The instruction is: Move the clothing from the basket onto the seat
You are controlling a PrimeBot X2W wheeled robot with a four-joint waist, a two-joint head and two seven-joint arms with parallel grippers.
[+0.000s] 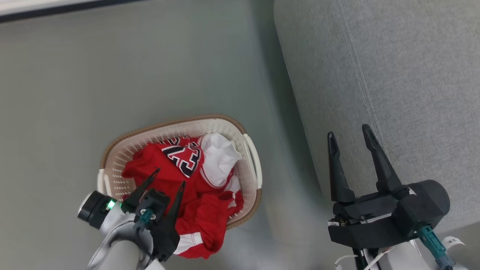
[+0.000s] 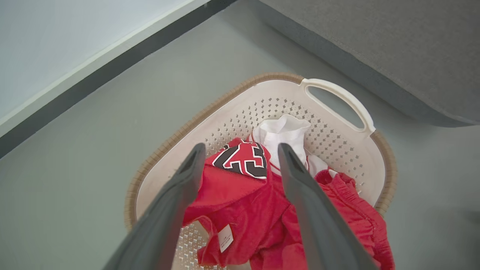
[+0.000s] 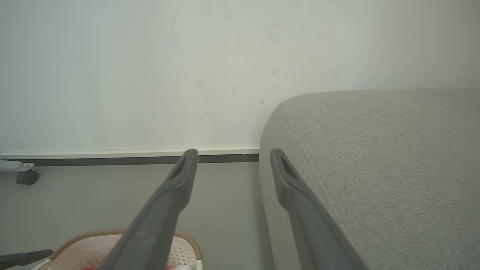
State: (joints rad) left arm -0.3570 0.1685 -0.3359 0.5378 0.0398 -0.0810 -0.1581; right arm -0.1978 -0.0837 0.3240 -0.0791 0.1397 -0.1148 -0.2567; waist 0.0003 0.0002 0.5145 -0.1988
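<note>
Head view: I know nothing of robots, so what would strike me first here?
Bright red sports clothing with white trim and a navy number, heaped in a small cream perforated plastic basket with a brown rim, lower left on the floor. The dark-fingered left gripper hangs open over it. At right lies a large light-grey fabric sofa seat, the open right gripper at its edge.
</note>
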